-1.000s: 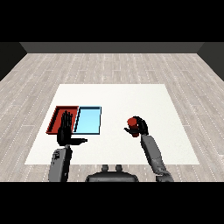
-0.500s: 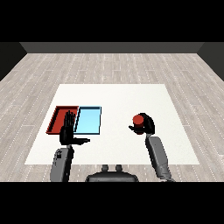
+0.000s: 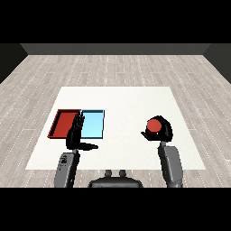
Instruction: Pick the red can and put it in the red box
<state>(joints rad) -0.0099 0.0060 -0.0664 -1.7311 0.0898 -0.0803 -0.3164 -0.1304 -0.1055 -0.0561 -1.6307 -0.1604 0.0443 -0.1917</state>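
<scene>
The red can [image 3: 155, 126] is lifted above the right side of the white table, and my right hand [image 3: 163, 131] is curled round it, thumb at the left and fingers at the right. The red tray [image 3: 61, 122] lies at the left, edge to edge with the light blue tray [image 3: 94, 124]. My left hand [image 3: 76, 136] hovers over the seam between the two trays near their front edge, fingers straight and pointing away from me, thumb stuck out to the right. It holds nothing.
The white table [image 3: 122, 101] stretches wide between the trays and the can. Grey wooden floor surrounds it on all sides.
My right hand with the can has shifted to the right and a little toward me. The left hand has moved to the right, from over the red tray to the seam.
</scene>
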